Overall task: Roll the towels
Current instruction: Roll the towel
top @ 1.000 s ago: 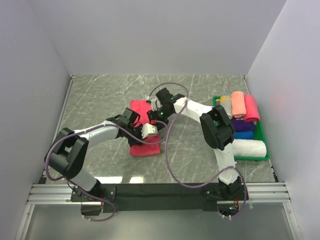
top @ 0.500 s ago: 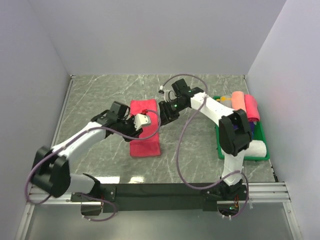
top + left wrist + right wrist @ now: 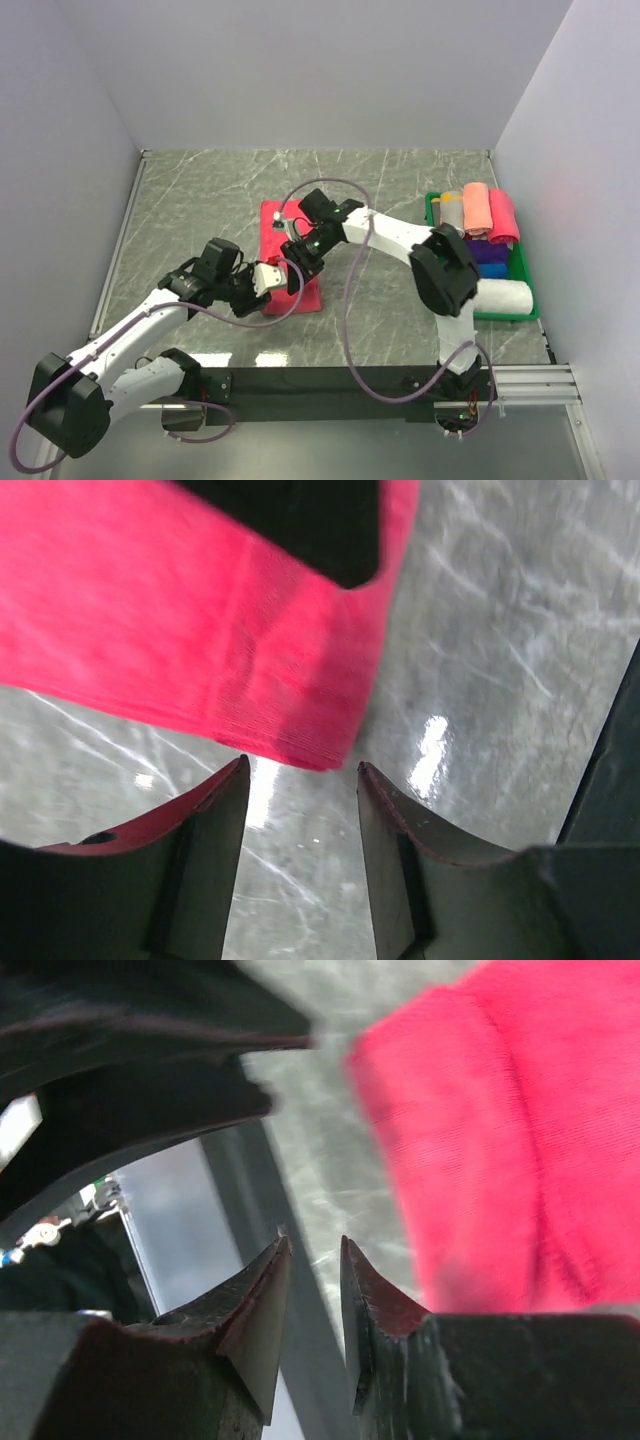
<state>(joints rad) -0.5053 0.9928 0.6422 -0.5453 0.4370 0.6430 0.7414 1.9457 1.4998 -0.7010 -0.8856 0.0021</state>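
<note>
Looking down from above, the top view showed the whole layout: the red towel [image 3: 275, 222] lay folded flat near the middle of the grey marble table [image 3: 200, 200], its long side running near to far, with both arms meeting over its near half and hiding that part. The left gripper [image 3: 270, 278] sat at the towel's near left edge and the right gripper [image 3: 296, 272] just beside it, over the cloth. Only this view showed the green tray [image 3: 500, 317] well apart on the right, packed with rolled towels [image 3: 490, 212] in pink, salmon, blue and white. Open tabletop lay to the left of the red towel, beyond it, and between it and the tray. The left wrist camera alone showed the towel's layered corner [image 3: 300, 750] just past the left gripper's fingers [image 3: 200, 850], which stood apart with bare table between them, grasping nothing; whether the tips touched the cloth could not be told. The right wrist camera showed its own fingers [image 3: 255, 1310] drawn nearly together, a thin gap left and nothing in it, with the red cloth off to the right of the tips and the blurred dark left arm [image 3: 130, 1020] across the upper left.
</note>
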